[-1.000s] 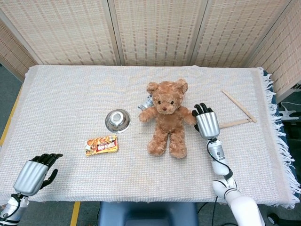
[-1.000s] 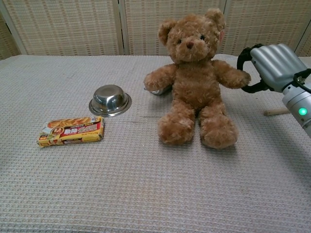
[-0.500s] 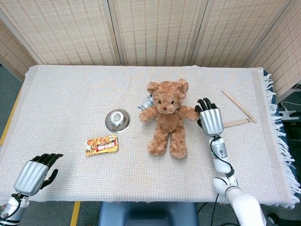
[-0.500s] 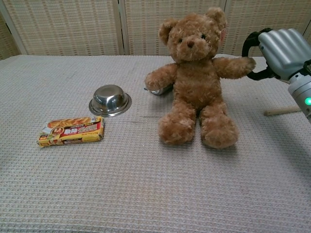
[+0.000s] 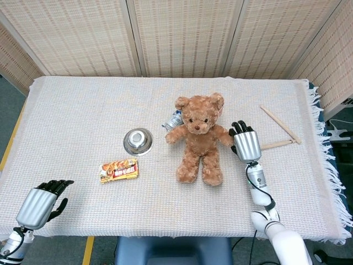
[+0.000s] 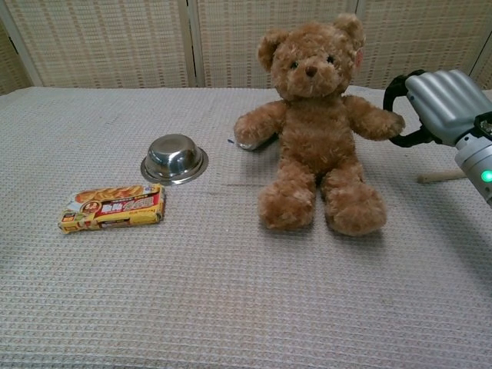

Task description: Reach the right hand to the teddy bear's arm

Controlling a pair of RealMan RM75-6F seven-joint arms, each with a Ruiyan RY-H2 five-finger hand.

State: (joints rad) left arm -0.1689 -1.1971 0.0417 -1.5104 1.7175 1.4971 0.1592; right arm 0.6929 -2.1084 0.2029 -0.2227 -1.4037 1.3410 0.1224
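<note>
Where the right hand [image 6: 434, 104] clasps its paw, the fluffy brown teddy bear [image 5: 198, 137] sits mid-table; small steel bowl [image 5: 138, 141] and orange snack packet [image 5: 119, 169] left of it, wooden sticks [image 5: 280, 132] right; left hand [image 5: 41, 201] curled, empty.

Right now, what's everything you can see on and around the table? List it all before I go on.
teddy bear: one, brown, sitting right of centre, its arm in the right hand
steel bowl: one, silver, upside down, left of the bear
snack packet: one, orange and yellow, lying flat in front of the bowl
small packet: one, silver-blue, behind the bear's other arm
wooden sticks: two, pale wood, far right
tablecloth: one, pale woven, fringed on the right
right hand: one, silver and black, holds the bear's arm
left hand: one, silver and black, fingers curled, near-left table edge
</note>
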